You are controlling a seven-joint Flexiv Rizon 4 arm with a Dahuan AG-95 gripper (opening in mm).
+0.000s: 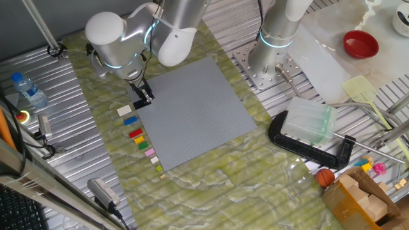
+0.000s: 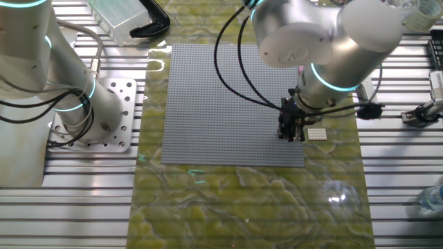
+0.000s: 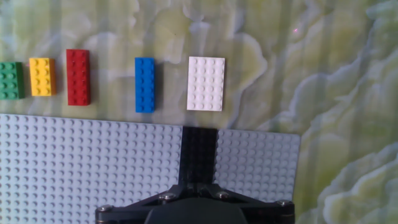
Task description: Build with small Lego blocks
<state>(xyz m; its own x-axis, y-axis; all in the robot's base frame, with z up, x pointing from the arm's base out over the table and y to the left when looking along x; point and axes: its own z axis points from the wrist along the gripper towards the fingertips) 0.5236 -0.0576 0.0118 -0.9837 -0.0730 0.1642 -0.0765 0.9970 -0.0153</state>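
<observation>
My gripper (image 1: 144, 97) is shut and empty above the black Lego block (image 3: 199, 152), which lies flat on the near-corner edge of the grey baseplate (image 1: 198, 115). In the hand view the gripper (image 3: 199, 182) sits at the bottom centre, and the black block covers a strip of baseplate studs (image 3: 74, 162). Beside the plate's edge lie the cream-white block (image 3: 206, 83), blue block (image 3: 145, 84), red block (image 3: 78, 76), yellow block (image 3: 42, 76) and green block (image 3: 11, 80) in a row. The one fixed view also shows a pink block (image 1: 150, 153) and a tan one (image 1: 155, 161). The other fixed view shows the gripper (image 2: 291, 131) next to the white block (image 2: 317, 134).
A second arm's base (image 1: 271, 57) stands behind the plate. A black clamp (image 1: 307, 144) and a clear plastic box (image 1: 308, 121) lie to the right. A red bowl (image 1: 361, 43) is at far right and a water bottle (image 1: 29, 89) at the left.
</observation>
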